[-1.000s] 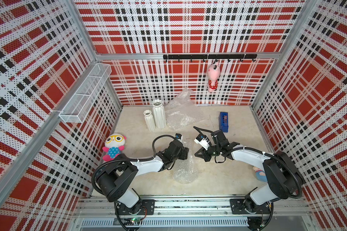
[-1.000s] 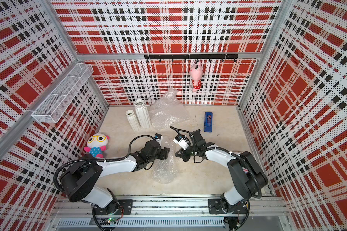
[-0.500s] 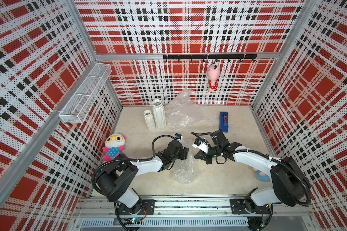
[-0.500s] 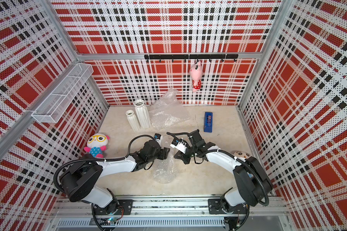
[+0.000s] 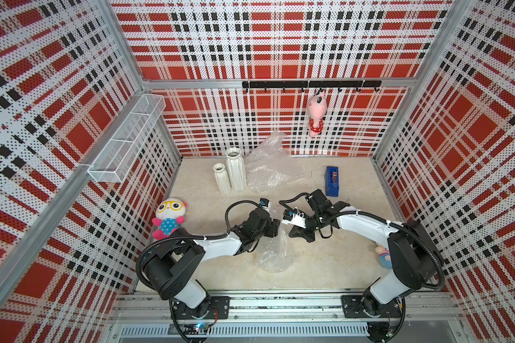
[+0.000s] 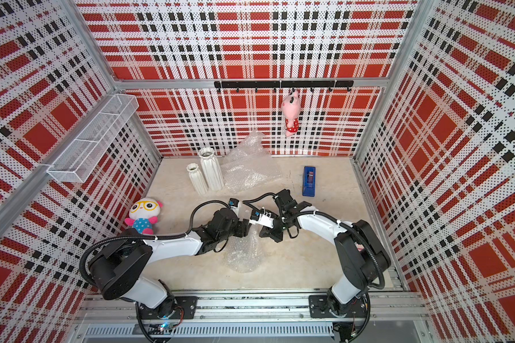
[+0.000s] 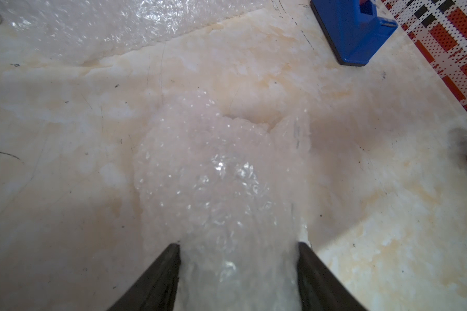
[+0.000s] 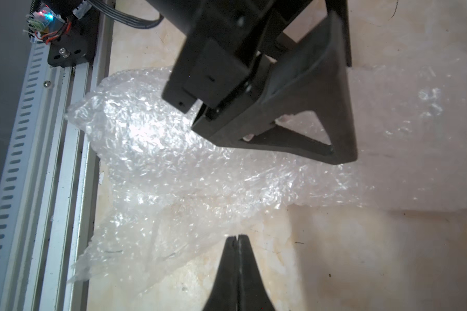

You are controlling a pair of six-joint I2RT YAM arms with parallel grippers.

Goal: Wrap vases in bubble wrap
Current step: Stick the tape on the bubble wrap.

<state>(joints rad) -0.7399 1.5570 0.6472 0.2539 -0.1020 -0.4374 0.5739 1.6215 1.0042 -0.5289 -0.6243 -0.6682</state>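
Note:
Two white ribbed vases stand upright at the back left, a short one [image 5: 222,179] [image 6: 197,178] beside a taller one [image 5: 236,172] [image 6: 211,169]. A long roll of bubble wrap [image 5: 272,251] [image 6: 244,252] [image 7: 221,172] [image 8: 173,150] lies mid-table; what it encloses is veiled. My left gripper [image 5: 276,227] [image 7: 237,245] is shut on this roll, which fills the gap between both fingers. My right gripper [image 5: 290,234] [image 6: 261,236] [image 8: 236,237] is shut and empty, its tips at the roll's edge, facing the left gripper. A loose bubble wrap sheet [image 5: 269,169] lies crumpled at the back.
A blue tape dispenser [image 5: 332,181] [image 7: 353,29] stands at the back right. A plush doll [image 5: 168,218] leans at the left wall and a small toy [image 5: 382,257] lies behind the right arm. A pink plush [image 5: 316,117] hangs from the hook rail. A wire basket [image 5: 125,139] juts from the left wall.
The right gripper has swung left and come close to the left gripper and the roll. The left arm and the roll have stayed still.

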